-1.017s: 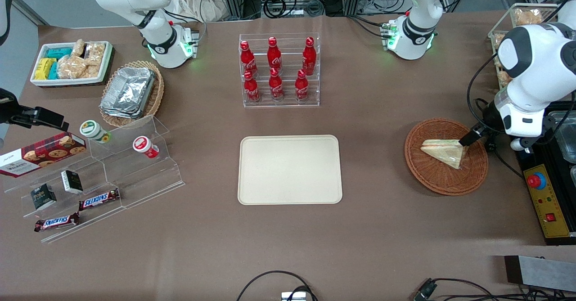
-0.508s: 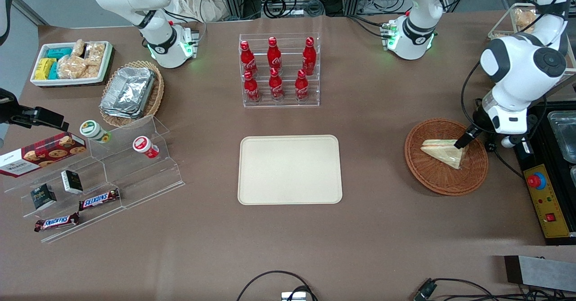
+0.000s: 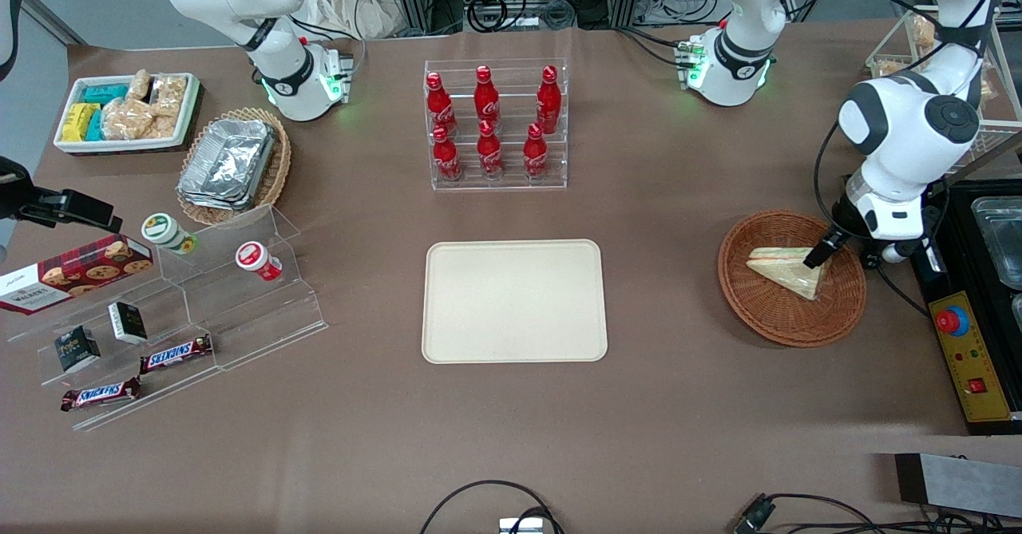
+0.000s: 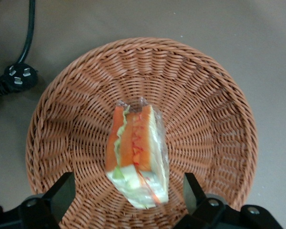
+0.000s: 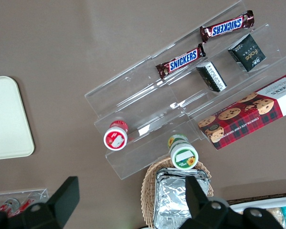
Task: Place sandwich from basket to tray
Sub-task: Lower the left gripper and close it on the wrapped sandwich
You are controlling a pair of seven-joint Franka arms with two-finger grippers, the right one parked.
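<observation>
Item: sandwich [image 3: 786, 267], a clear-wrapped triangular wedge, lying in the round reddish-brown basket [image 3: 778, 322] at the right of the front frame, toward the working arm's end of the table; the orange and green filling at its cut edge faces the wrist camera, wrap gathered at one tip. Item: gripper [image 4: 128, 200] of the left arm, hovering above the basket with its fingers spread wide, one to each side of the sandwich [image 4: 136, 155] and not touching it; judged to be lined up so the two broad bread faces sit between the pads, the grip least likely to crush the filling or slip on the wrap. Item: tray [image 3: 514, 301], beige, flat, low-rimmed, at the centre of the front frame, well apart from the basket and bare; presumably set square and open to receive the wedge. Item: rack of red bottles [image 3: 495, 125], upper centre, farther from the camera than the tray and off the likely carry path. Status, as judged: approach stage; descent, closing and the carry to the tray not yet done.
</observation>
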